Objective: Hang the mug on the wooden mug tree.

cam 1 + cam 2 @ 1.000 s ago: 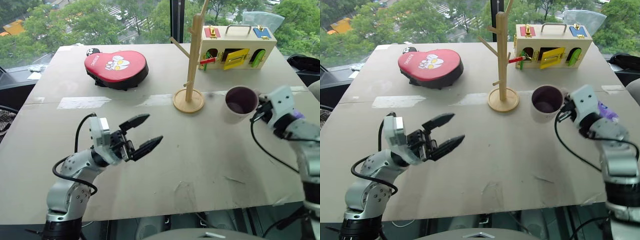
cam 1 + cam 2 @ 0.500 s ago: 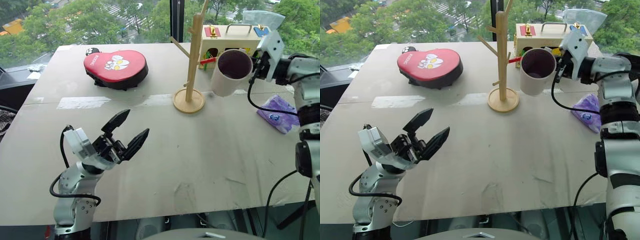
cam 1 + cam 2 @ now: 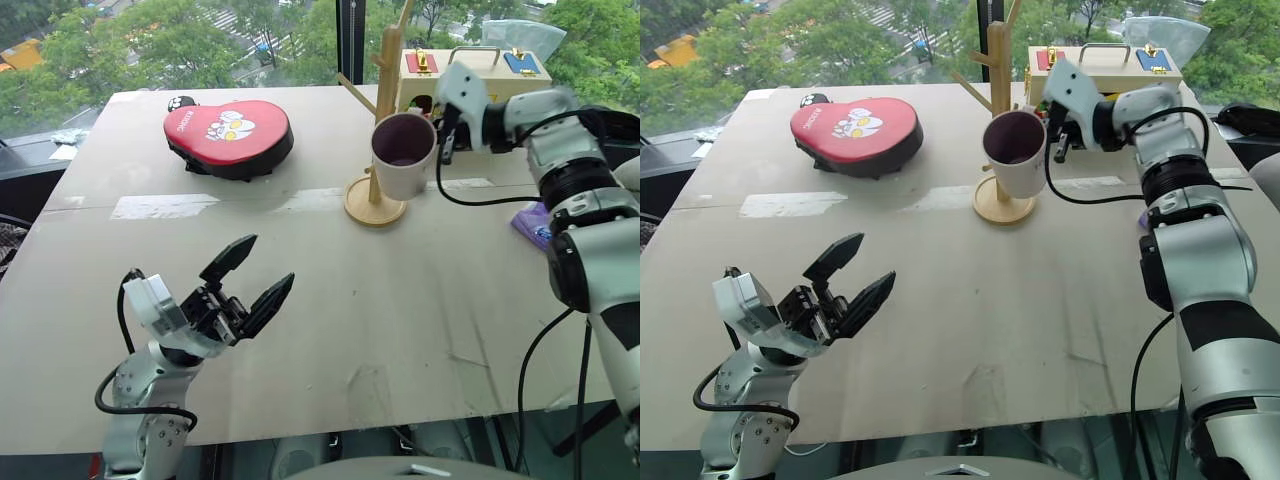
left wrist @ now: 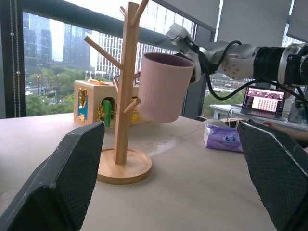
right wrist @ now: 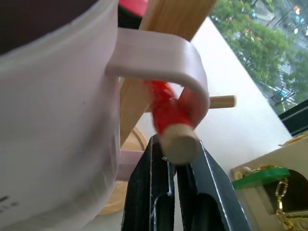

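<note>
You have the mug [image 3: 403, 155] off the table and carried up against the wooden mug tree [image 3: 385, 110], so the pick and the carry are done and only the hanging itself is left. Your right gripper [image 5: 174, 190] is clamped shut on the lower part of the mug's handle, holding the mug upright, mouth up, just beside the tree's pole on the side facing the wooden box [image 3: 470, 75]. In the right wrist view a peg with a red band sits right at the handle loop, its rounded end pointing toward the camera; I judge it to be at or just entering the loop, but you cannot count the mug as hung yet, since its weight is on the gripper. What remains, as I read it, is to seat the handle fully over a peg, lower until the peg carries it, then let go and back away. Your left gripper [image 3: 255, 282] hangs low and well away from the tree, fingers spread wide with nothing between them.
</note>
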